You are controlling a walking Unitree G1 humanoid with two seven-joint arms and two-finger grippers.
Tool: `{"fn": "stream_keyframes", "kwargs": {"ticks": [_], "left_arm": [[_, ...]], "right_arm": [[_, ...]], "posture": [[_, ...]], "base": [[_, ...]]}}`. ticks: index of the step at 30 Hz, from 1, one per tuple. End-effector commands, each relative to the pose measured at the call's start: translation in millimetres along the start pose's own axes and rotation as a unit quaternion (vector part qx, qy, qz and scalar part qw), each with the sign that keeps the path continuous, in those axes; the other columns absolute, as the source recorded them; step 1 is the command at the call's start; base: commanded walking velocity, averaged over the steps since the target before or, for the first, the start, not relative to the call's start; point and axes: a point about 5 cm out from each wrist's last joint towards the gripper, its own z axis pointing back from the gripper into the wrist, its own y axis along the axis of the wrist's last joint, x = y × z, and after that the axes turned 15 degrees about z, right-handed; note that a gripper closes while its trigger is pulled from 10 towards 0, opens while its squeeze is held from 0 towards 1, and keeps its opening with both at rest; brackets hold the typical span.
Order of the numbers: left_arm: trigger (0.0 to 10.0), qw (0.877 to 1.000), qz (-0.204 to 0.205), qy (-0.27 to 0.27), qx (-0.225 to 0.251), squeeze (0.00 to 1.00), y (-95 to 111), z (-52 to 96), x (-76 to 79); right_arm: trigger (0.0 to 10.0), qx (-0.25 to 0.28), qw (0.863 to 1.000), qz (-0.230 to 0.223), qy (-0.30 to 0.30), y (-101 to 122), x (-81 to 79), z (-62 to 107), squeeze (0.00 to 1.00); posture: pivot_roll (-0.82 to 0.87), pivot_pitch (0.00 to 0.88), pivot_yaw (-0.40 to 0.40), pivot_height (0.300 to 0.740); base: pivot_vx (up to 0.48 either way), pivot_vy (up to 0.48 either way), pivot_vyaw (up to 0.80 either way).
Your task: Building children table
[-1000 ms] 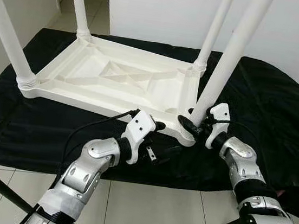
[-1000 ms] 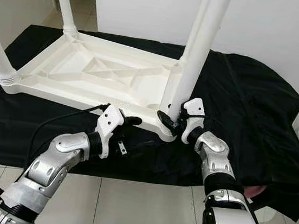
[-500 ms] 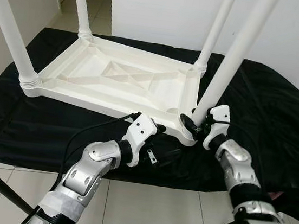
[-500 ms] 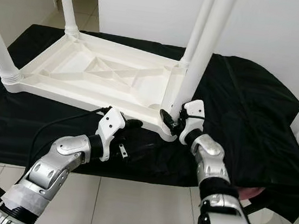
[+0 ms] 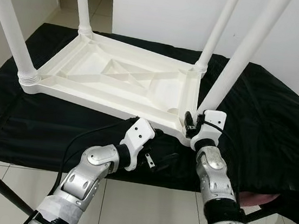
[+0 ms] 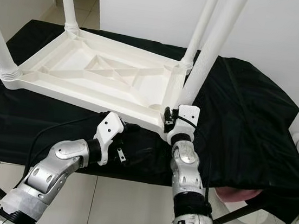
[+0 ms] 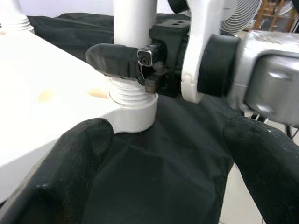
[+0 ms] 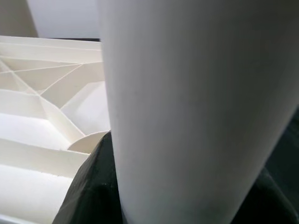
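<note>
On the black cloth (image 5: 257, 120), right tool (image 5: 191, 125) clamps the table leg (image 5: 237, 63); left tool (image 5: 159, 146) gapes empty.

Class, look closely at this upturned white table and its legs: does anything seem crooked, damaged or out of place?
Not visibly. The near-right leg stands about as straight as the other legs. The right pincer is clamped at its threaded base, so it may not be fully seated. The left pincer waits open nearby. No damage shows.
</note>
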Motion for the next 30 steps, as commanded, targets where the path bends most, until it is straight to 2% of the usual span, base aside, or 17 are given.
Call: {"fn": "stream_keyframes", "kwargs": {"ticks": [1,3,4,5,6,7,13,16,19,20,21,22,24,27,30], "left_arm": [[10.0,0.999,-0.008,0.034,0.008,0.0,1,-0.5,-1.6],[10.0,0.999,-0.008,0.034,0.008,0.0,1,-0.5,-1.6],[10.0,0.999,-0.006,0.034,0.008,0.0,0,-0.2,-1.5],[10.0,0.999,-0.006,0.034,0.008,0.0,0,-0.2,-1.5],[10.0,0.999,-0.006,0.034,0.008,0.0,0,-0.1,-1.3],[10.0,0.999,-0.006,0.035,0.008,0.0,0,-0.3,-1.2],[10.0,0.999,-0.006,0.036,0.009,0.0,1,-0.4,-1.8],[10.0,0.999,-0.007,0.037,0.01,0.0,1,-0.1,-2.3],[10.0,0.999,-0.007,0.037,0.009,0.0,1,0.5,-2.7],[10.0,0.999,-0.007,0.038,0.009,0.0,1,0.4,-2.9],[10.0,0.999,-0.007,0.038,0.009,0.0,1,0.4,-2.9],[10.0,0.999,-0.007,0.038,0.009,0.0,1,0.1,-3.2],[10.0,0.999,-0.007,0.038,0.009,0.0,1,0.1,-3.2],[10.0,0.999,-0.008,0.038,0.009,0.0,3,-0.5,-4.5],[10.0,0.999,-0.01,0.038,0.009,0.0,4,-1.0,-5.8]], "right_arm": [[10.0,-0.038,0.999,0.002,0.008,-10,-11.7,8.7,0.0],[10.0,-0.038,0.999,0.002,0.008,-10,-11.7,8.7,0.0],[10.0,-0.035,0.999,-0.008,0.013,-8,-12.3,10.3,0.58],[10.0,-0.035,0.999,-0.008,0.013,-8,-12.3,10.3,0.58],[10.0,-0.031,0.999,-0.009,0.015,-7,-10.0,10.6,0.85],[10.0,-0.028,0.999,-0.009,0.019,-6,-8.2,11.1,1.0],[10.0,-0.009,0.999,0.003,0.046,-6,2.9,12.5,1.0],[10.0,-0.018,0.996,0.032,0.076,-16,14.3,14.0,1.0],[10.0,-0.019,0.993,0.033,0.11,-22,18.7,15.3,1.0],[10.0,-0.01,0.99,0.03,0.137,-21,21.0,15.0,0.0],[10.0,-0.01,0.99,0.03,0.137,-21,21.0,15.0,0.0],[10.0,0.004,0.986,0.038,0.162,-19,23.6,14.1,0.0],[10.0,0.004,0.986,0.038,0.162,-19,23.6,14.1,0.0],[10.0,0.038,0.969,0.061,0.235,-11,37.0,4.4,0.0],[10.0,0.051,0.961,0.076,0.261,-6,44.0,-4.1,0.0]], "posture": [[-0.02,0.0,-0.078,0.74],[-0.02,0.0,-0.078,0.74],[-0.02,0.0,-0.081,0.74],[-0.02,0.0,-0.081,0.74],[-0.02,0.0,-0.081,0.74],[-0.02,0.0,-0.082,0.74],[-0.02,0.0,-0.082,0.74],[-0.02,0.0,-0.083,0.74],[-0.02,0.0,-0.083,0.74],[-0.03,0.0,-0.08,0.74],[-0.03,0.0,-0.08,0.74],[-0.03,0.0,-0.077,0.74],[-0.03,0.0,-0.077,0.74],[-0.03,0.0,-0.067,0.74],[-0.04,0.0,-0.06,0.74]], "base": [[0.0,0.0,0.0],[0.0,0.0,0.0],[0.0,0.0,0.0],[0.0,0.0,0.0],[0.0,0.0,0.0],[0.0,0.0,0.0],[0.0,0.0,0.0],[0.0,0.0,0.0],[0.0,0.0,0.0],[0.0,0.0,0.0],[0.0,0.0,0.0],[0.0,0.0,0.0],[0.0,0.0,0.0],[0.0,0.0,0.0],[0.0,0.0,0.0]]}}
